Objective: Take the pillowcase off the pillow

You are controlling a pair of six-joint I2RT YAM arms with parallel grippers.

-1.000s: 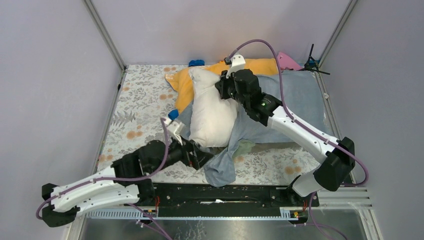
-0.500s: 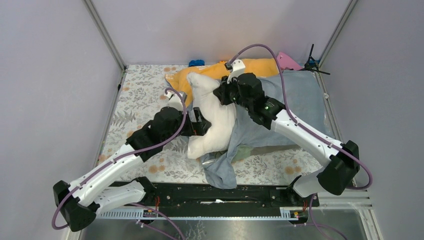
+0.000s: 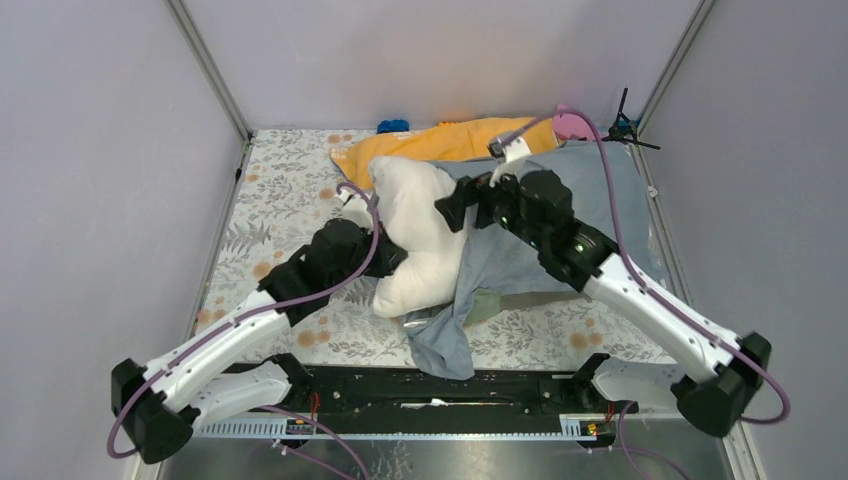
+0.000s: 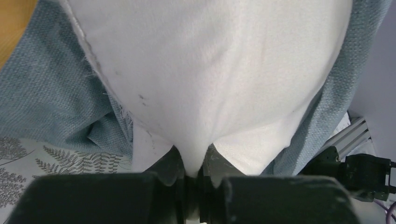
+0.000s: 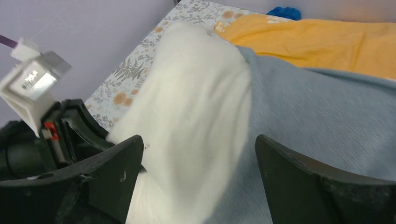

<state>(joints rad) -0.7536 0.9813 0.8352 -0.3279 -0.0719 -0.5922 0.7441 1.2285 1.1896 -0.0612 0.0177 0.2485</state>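
The white pillow lies half out of the grey-blue pillowcase, its free end toward the left. In the left wrist view a fold of the pillow is pinched in my left gripper, with the pillowcase bunched on both sides. From above, the left gripper sits at the pillow's left edge. My right gripper hovers open just right of the pillow. Its wrist view shows the wide-apart right gripper over the pillow and the pillowcase, holding nothing.
An orange-covered pillow lies behind, partly under the grey-blue fabric. Bright blue fabric sits at the back edge, with a pink object and a black tool at the back right. A floral cloth covers the table.
My left gripper has shut on the pillow's near edge. The right gripper has let go of the pillow, opened and drawn back to the right. The pillow has sunk lower and shifted left.
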